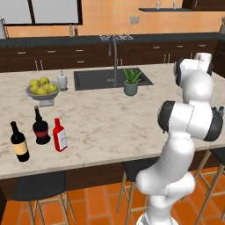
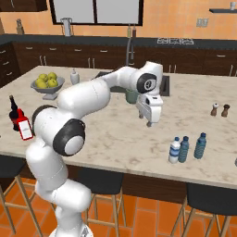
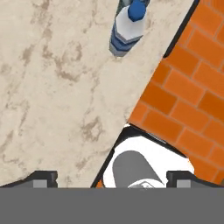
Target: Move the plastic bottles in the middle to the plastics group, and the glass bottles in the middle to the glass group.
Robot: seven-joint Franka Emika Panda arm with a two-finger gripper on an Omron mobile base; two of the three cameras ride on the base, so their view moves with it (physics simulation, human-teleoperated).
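Note:
My gripper [image 2: 147, 121] hangs open over the middle of the counter, fingers pointing down, nothing between them. In the hand view its tips [image 3: 111, 179] stand wide apart over the marble near the counter's front edge. A whitish-clear plastic bottle [image 3: 128, 28] with blue cap and label stands ahead of it. That bottle [image 2: 174, 150] stands beside two translucent blue bottles [image 2: 184, 149] [image 2: 200, 146], right of and nearer than the gripper. At the far left the red glass bottle [image 1: 59, 135] stands upright next to the squat wine bottle [image 1: 41, 127] and the slim one [image 1: 19, 143].
A fruit bowl [image 1: 42, 90], a soap dispenser [image 1: 63, 81], the sink [image 1: 112, 78] with its tap, and a potted plant [image 1: 131, 82] sit toward the back. Salt and pepper shakers [image 2: 220, 110] stand at the right. Bar stools [image 1: 39, 186] line the front edge.

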